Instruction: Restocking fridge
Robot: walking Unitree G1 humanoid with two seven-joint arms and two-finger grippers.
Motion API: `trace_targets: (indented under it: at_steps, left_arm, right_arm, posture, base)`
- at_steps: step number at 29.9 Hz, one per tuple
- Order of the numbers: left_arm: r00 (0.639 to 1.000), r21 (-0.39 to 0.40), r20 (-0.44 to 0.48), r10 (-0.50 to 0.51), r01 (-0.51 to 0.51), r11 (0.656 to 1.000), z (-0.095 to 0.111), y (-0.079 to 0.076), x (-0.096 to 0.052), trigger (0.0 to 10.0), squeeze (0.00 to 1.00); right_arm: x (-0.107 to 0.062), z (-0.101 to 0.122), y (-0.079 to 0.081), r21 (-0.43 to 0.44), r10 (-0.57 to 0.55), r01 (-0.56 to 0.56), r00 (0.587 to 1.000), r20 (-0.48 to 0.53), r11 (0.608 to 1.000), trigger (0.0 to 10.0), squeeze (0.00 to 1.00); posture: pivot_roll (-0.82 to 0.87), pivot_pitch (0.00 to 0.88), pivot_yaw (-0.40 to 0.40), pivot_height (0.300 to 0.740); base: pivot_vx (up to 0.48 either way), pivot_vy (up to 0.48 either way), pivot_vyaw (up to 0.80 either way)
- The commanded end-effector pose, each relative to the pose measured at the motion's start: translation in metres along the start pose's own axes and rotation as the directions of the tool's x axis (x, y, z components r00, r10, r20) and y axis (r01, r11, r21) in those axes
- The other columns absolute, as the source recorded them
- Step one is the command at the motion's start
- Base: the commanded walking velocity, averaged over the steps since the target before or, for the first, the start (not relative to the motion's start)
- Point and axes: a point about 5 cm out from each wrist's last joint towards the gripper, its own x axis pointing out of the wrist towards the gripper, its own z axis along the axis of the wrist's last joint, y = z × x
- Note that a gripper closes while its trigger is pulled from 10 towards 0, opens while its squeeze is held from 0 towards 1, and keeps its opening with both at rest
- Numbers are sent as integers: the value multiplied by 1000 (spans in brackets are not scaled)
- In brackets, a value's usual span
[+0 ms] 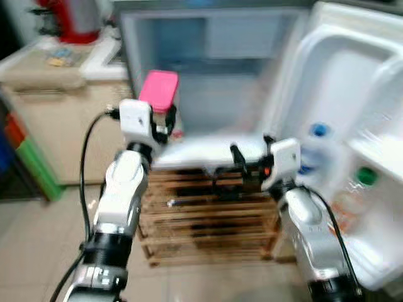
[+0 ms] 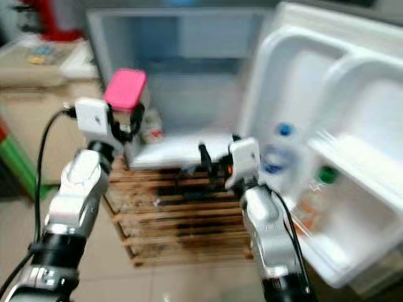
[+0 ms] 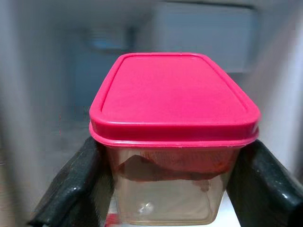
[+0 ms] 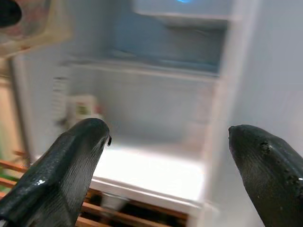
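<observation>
My left gripper [image 1: 165, 119] is shut on a clear food box with a pink lid [image 1: 158, 89], holding it up in front of the open fridge [image 1: 208, 69]. In the left wrist view the box [image 3: 173, 142] sits between both black fingers [image 3: 75, 189], with reddish food inside. My right gripper [image 1: 234, 165] is open and empty, held low before the fridge's bottom shelf [image 1: 201, 151]. Through the right wrist view its fingers [image 4: 66, 170] frame the white fridge interior [image 4: 156, 109]. The fridge door [image 1: 352, 126] stands open on the right.
The door's racks hold a blue-capped bottle [image 1: 315, 148] and a green-capped one [image 1: 365, 176]. A wooden pallet [image 1: 208, 220] lies under the fridge. A beige counter [image 1: 56, 94] with a red appliance [image 1: 72, 19] stands to the left. A small jar [image 4: 83, 109] sits inside the fridge.
</observation>
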Motion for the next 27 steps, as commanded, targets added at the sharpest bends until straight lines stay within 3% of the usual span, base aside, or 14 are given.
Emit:
trace_targets:
  at_steps: [1, 10, 22, 27]
  left_arm:
    - [999, -4, -15, 42, -42, 999, 0, 9, 6, 10000, 0]
    - [997, -15, -6, 72, -72, 997, 4, 17, 21, 10000, 0]
    - [997, -20, 33, 66, -66, 998, 10, 15, 28, 10000, 0]
    - [995, -28, 64, 79, -77, 997, 14, 11, 25, 10000, 0]
  right_arm:
    - [3, 6, 3, -10, 12, -12, 1000, 22, 1000, 10000, 39]
    - [2, 6, 6, -11, 28, -28, 999, 20, 1000, 10000, 35]
    - [-1, 7, 9, -20, 54, -53, 998, 21, 998, 10000, 35]
    - [-2, 11, 17, 1, 118, -118, 993, 33, 993, 10000, 35]
  posture:
    - [-155, 0, 38, 740]
    - [-164, 0, 44, 740]
    - [-171, 0, 45, 740]
    - [-170, 0, 45, 740]
  base:
    - [0, 0, 0]
    - [181, 0, 0]
    - [328, 350, 0]
    - [271, 314, 0]
